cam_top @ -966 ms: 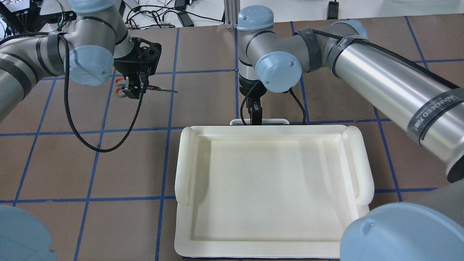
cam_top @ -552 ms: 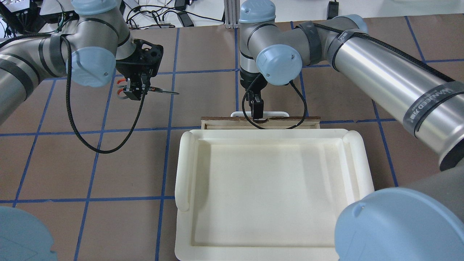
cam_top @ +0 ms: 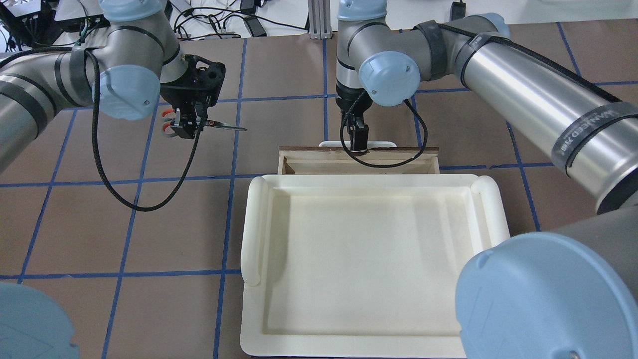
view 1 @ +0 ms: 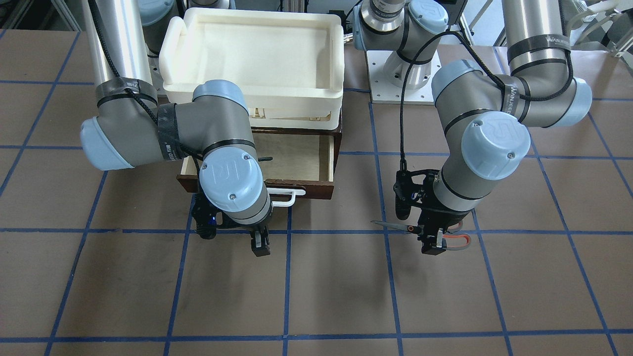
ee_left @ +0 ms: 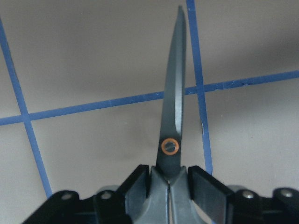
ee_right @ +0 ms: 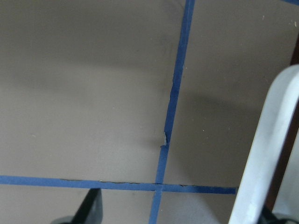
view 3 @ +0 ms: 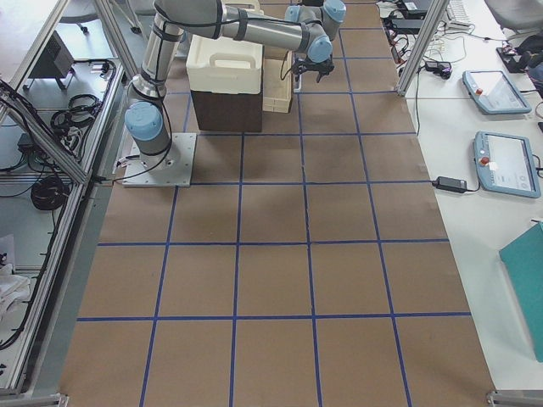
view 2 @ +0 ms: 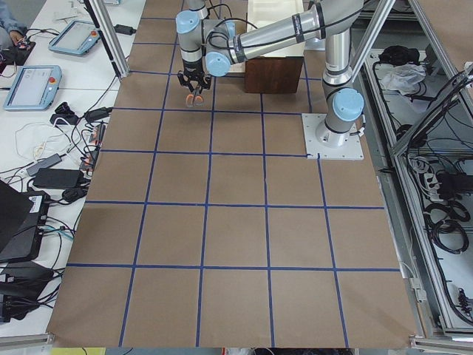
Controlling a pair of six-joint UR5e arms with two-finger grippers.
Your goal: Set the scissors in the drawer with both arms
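Silver arms, pale-blue caps, black cables

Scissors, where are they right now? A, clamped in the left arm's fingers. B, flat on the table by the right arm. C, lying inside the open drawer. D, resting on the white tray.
A: the left gripper has its fingers shut on the scissors just behind the pivot, with the blades sticking out over the table, while the open drawer shows only bare plywood.
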